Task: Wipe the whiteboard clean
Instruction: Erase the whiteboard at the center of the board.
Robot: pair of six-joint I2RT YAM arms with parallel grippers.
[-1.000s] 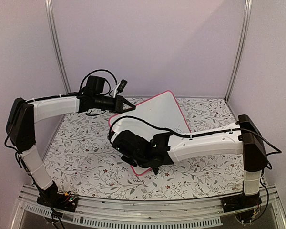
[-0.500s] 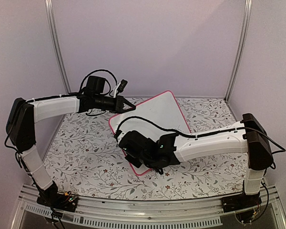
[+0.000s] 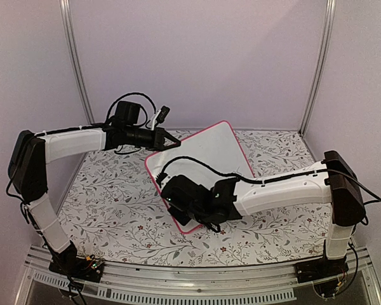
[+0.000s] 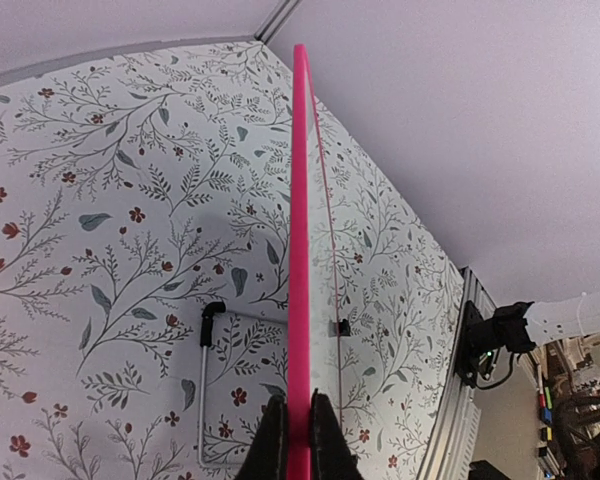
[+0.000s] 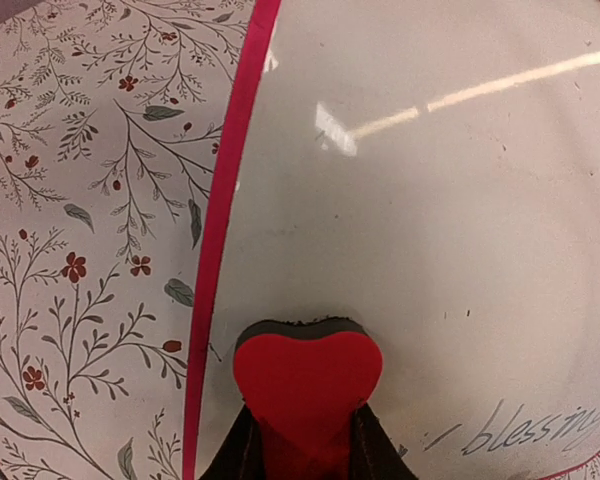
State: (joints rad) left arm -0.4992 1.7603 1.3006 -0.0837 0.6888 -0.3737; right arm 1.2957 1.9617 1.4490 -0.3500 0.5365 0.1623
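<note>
Right arm (image 3: 286,187) has slid a little toward the right and the near edge since the earlier view, and its black wrist still covers the lower part of the board. Left arm (image 3: 70,143) and the board sit as they did.

Floral-patterned surface (image 3: 108,197), white with grey leaves and small red flowers, fills the floor of a plain walled booth. Lying across its middle is the whiteboard (image 3: 209,149), a large white rectangle with a thin pink-red rim and rounded corners, turned so one corner points toward the arm bases. It is tilted, its far left edge raised off the surface. Its face is mostly clean and glossy, with bright streaks of reflected light and a few faint specks.

Left pincer (image 4: 298,425) is clamped together on the raised pink rim, seen edge-on from the left wrist camera, one finger on each side of it.

Right pincer (image 5: 305,445) is closed on a red heart-shaped eraser (image 5: 307,375) with a dark pad under it. The pad presses on the white face just inside the rim.

Near the board's lower edge, to the right of the eraser, dark cursive handwriting (image 5: 540,425) reads "blessing", possibly with more letters past the frame edge.
</note>
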